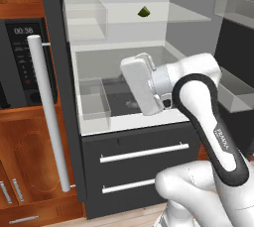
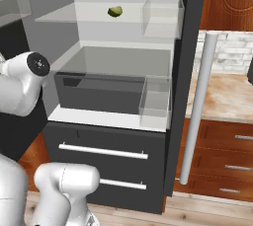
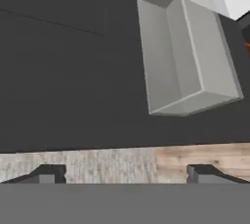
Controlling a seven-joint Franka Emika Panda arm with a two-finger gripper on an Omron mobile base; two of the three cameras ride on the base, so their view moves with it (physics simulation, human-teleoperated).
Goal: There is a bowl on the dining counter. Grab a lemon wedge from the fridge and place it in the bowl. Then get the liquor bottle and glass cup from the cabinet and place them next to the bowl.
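Gripper [image 3: 124, 173] spread wide, empty; lemon wedge [image 1: 144, 12] on fridge shelf [image 1: 163, 17]; arm reads "FRANKA".

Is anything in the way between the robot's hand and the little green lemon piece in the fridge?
Yes, the glass shelf under it. The fridge door is open, and the lemon wedge sits alone on the upper glass shelf. The end effector is open, lower down, pointing away.

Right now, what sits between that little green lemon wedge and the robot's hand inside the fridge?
The glass shelf under the lemon wedge, then bare fridge space down to the hand, seen in the left base view.
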